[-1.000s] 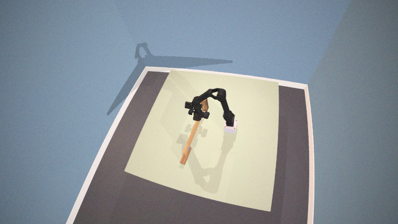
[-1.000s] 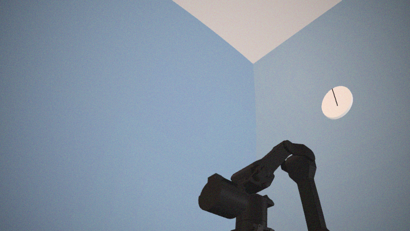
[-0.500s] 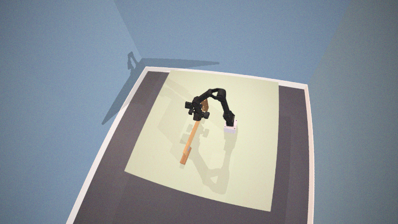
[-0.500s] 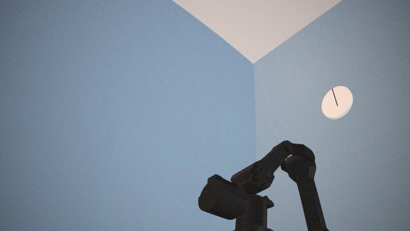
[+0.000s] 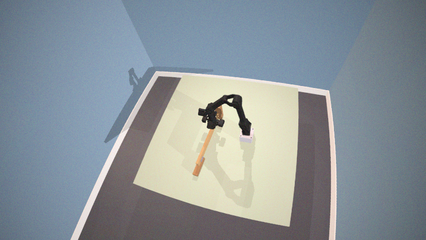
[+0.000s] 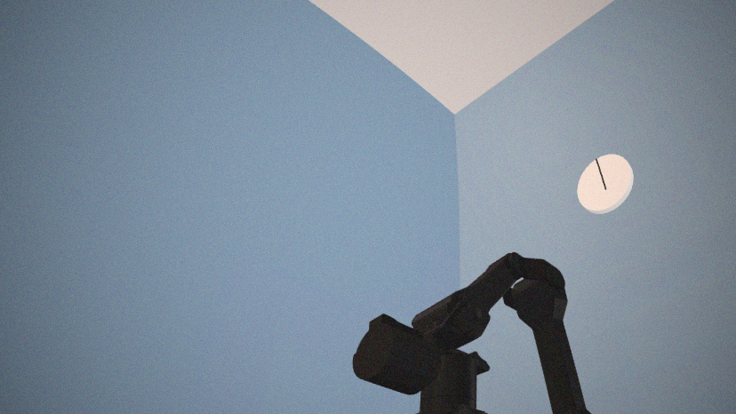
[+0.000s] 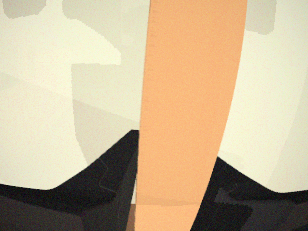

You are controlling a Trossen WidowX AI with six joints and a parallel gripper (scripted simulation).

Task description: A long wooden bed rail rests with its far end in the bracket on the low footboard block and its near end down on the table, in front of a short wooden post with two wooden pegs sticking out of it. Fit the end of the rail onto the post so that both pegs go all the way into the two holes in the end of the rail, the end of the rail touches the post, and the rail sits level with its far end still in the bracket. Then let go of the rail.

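The grip is the change that counts: I have the wooden rail (image 5: 205, 144) (image 7: 187, 99) pinched in my gripper (image 5: 211, 121) (image 7: 157, 139), its 2 fingers only slightly apart, 1 on each side of the wood. From the top view, the rail runs from beneath the gripper towards the near edge of the pale mat (image 5: 268, 178), left of its middle. The post (image 5: 220, 112) stands towards the mat's far edge, partly behind my arm (image 5: 243, 113) (image 6: 553, 354).

I judge this as the fitting step, with release yet to come. I can't tell whether the 2 pegs are in their 2 holes, whether the rail touches the post, or whether it sits level. Pushing while misaligned could jam the pegs or drag the far end loose.

As for containers, there is only the bracket (image 5: 202, 159) on the footboard block (image 5: 195, 171); the rail's far end lies at it, though seating depth is unclear.
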